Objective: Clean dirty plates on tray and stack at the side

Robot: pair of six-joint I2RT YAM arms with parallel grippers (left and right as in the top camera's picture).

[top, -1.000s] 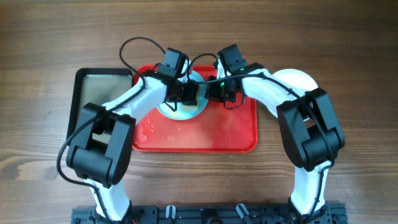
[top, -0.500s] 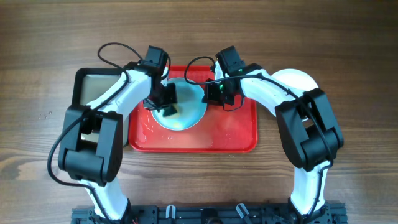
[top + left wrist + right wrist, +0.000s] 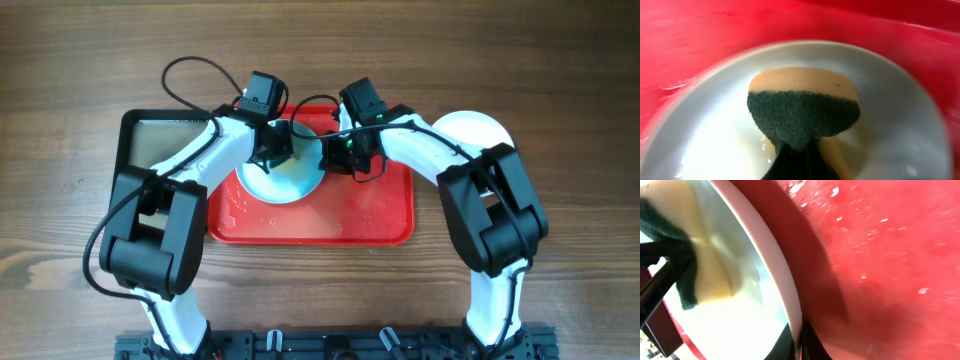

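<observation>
A pale turquoise plate [image 3: 285,178] stands tilted over the red tray [image 3: 370,215]. My right gripper [image 3: 333,152] is shut on the plate's right rim [image 3: 785,287] and holds it up off the tray [image 3: 890,255]. My left gripper [image 3: 275,150] is shut on a sponge [image 3: 802,112], green scouring side over a yellow body, pressed against the plate's face [image 3: 890,125]. The sponge also shows in the right wrist view [image 3: 675,255]. A white plate [image 3: 478,128] lies on the table to the right of the tray, partly hidden by my right arm. No third plate is in view.
A smaller black tray [image 3: 150,150] lies to the left of the red tray, partly under my left arm. The red tray's floor is wet with droplets [image 3: 880,220]. Both arms cross over the tray's back half. Wooden table [image 3: 560,80] all around.
My left gripper with the sponge has swept across the plate, left and then back toward the upper middle. The plate has shifted a little. My right gripper keeps its hold on the rim.
</observation>
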